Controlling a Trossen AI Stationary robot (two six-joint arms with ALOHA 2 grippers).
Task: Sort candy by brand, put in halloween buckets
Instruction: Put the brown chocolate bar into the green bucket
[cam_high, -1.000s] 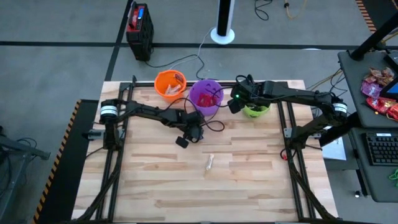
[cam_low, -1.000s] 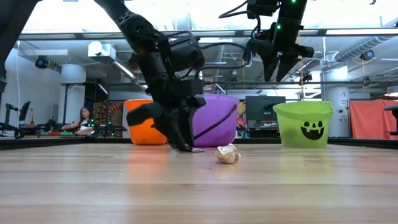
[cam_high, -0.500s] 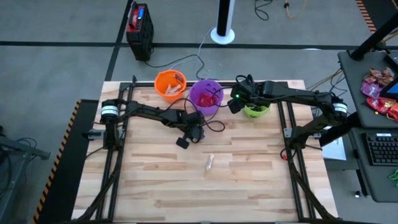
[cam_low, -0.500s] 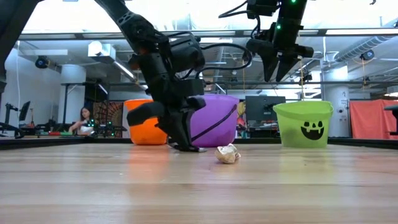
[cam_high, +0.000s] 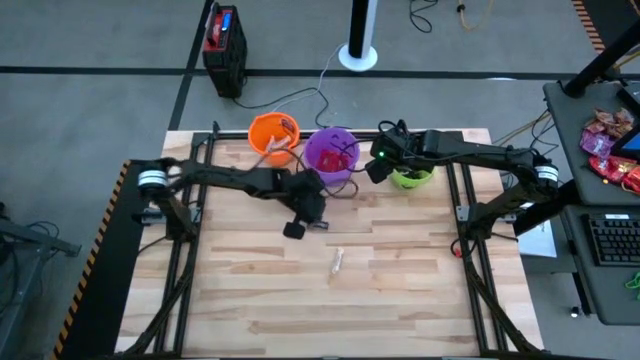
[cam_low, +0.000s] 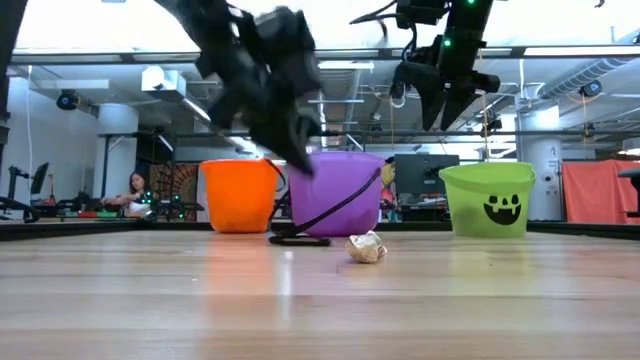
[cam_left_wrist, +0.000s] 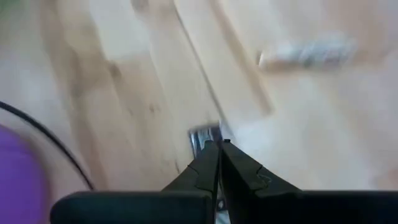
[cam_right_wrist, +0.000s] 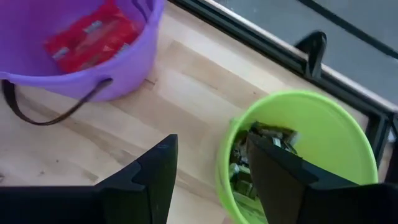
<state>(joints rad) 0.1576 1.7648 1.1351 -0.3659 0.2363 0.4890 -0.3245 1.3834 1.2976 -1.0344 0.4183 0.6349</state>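
Observation:
My left gripper (cam_left_wrist: 217, 144) is shut, empty, and hangs above a small silver-wrapped candy (cam_left_wrist: 205, 132) on the table in front of the purple bucket (cam_high: 332, 152), as the low view shows (cam_low: 303, 160). A pale candy (cam_high: 337, 262) lies on the boards nearer the front. The orange bucket (cam_high: 272, 135), the purple one and the green bucket (cam_high: 412, 178) stand in a row at the far edge. My right gripper (cam_right_wrist: 208, 162) hovers open high between the purple and green buckets. My left gripper holds nothing between its two fingertips. The fingers slant down from above. The silver candy lies below the tips, on the table.
The purple bucket holds red candy (cam_right_wrist: 87, 34), and its dark handle (cam_low: 300, 240) lies on the table in front of it. The green bucket holds dark wrappers (cam_right_wrist: 261, 155). Open boards stretch toward the near edge. A person sits far behind the table (cam_low: 130, 192).
My left gripper has risen from the table surface to about the height of the bucket rims and has tipped, leaving the silver candy on the table. The pale candy has stayed where it was.

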